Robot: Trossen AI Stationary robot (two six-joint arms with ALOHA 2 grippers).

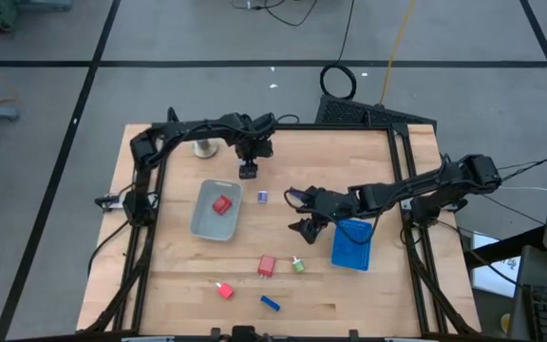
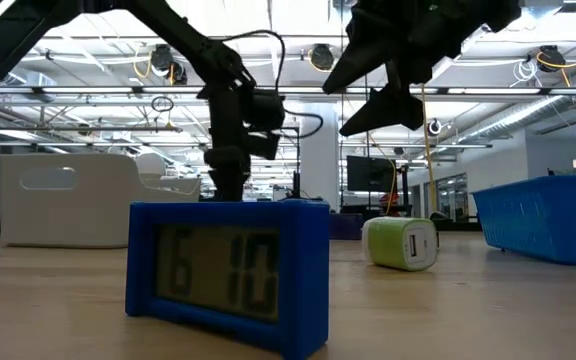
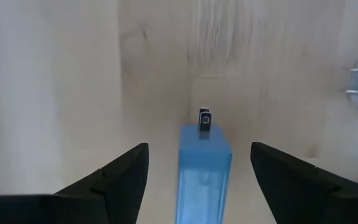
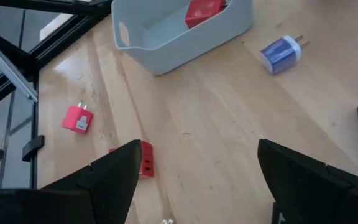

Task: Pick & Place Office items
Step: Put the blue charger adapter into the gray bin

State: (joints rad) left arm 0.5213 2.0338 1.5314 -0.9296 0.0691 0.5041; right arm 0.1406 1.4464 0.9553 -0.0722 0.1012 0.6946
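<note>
Left gripper point(image 3: 199, 180) open, straddling a light blue block point(image 3: 204, 174) without touching

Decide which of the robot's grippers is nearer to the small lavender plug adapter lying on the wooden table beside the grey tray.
Left. The left gripper hovers just beyond the small lavender plug adapter, toward the table's back. The right gripper sits farther off, near the blue tray.

grey tray point(image 1: 203, 224), blue tray point(image 1: 353, 249), wooden table point(image 1: 368, 294)
</note>
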